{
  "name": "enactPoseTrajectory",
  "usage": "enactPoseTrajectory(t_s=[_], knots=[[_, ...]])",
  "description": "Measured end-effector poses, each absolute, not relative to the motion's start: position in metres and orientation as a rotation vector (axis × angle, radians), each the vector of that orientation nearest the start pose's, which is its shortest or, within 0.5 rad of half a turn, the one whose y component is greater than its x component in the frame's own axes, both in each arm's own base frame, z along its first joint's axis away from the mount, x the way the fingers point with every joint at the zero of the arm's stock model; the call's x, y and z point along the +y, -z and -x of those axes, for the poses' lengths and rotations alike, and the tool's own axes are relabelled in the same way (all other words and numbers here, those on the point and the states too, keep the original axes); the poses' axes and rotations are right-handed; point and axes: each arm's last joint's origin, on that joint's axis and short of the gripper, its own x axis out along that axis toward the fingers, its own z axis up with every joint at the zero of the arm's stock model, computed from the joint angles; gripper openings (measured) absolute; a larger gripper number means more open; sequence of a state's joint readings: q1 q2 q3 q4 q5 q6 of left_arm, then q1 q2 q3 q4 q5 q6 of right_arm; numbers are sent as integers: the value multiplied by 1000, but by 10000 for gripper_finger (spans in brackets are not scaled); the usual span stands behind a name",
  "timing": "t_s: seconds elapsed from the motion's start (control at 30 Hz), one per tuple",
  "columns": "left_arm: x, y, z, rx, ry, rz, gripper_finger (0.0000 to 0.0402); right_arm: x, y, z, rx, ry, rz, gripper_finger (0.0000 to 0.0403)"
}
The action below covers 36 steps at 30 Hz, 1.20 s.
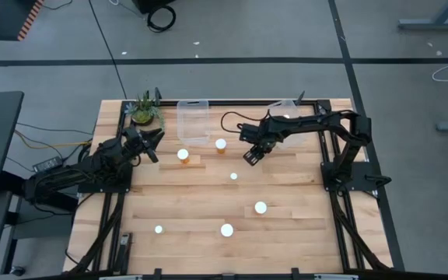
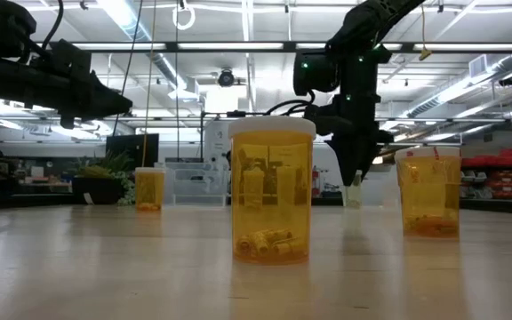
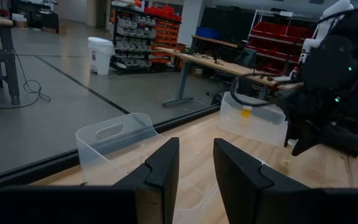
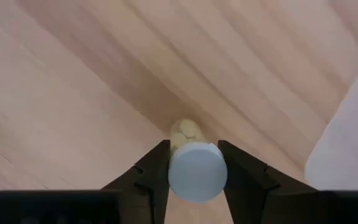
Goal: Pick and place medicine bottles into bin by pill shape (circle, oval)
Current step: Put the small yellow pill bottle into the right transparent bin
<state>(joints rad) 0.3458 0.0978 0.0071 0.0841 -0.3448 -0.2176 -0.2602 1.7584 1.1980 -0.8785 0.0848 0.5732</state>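
Already we have a medicine bottle (image 4: 196,169) between the fingers of the right gripper (image 1: 251,155); the right wrist view looks straight down on its round white cap, a finger closed against each side, so its long axis runs upright along the line of the wrist, and pale pills show just past the cap. From above, that gripper hangs over the far middle of the table (image 1: 208,204), with the right-hand clear bin (image 1: 286,109) just beyond it and the left-hand clear bin (image 1: 194,120) a little farther off across the far edge; we judge the right-hand one the nearer drop, though we cannot tell the pill shape well enough to name the proper bin. Other bottles stand apart on the wood: two near the left-hand bin (image 1: 183,155) (image 1: 221,145), one in mid-table (image 1: 234,176), three toward the near side (image 1: 260,208) (image 1: 227,230) (image 1: 159,229). Our left gripper (image 1: 152,140) waits beside the potted plant (image 1: 144,110), fingers slightly parted and empty, pointing toward the bins.
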Motion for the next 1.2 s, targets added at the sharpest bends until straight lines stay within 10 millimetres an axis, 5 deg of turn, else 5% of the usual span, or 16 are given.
enactPoseTrajectory(t_s=[0.57, 1.2], knots=[[44, -166, -92, -68, -688, 209, 107, -127, -249, -304, 1356, 839, -479, 132], [44, -166, -92, -68, -689, 209, 107, -194, -253, -269, 1338, 1000, -536, 132]])
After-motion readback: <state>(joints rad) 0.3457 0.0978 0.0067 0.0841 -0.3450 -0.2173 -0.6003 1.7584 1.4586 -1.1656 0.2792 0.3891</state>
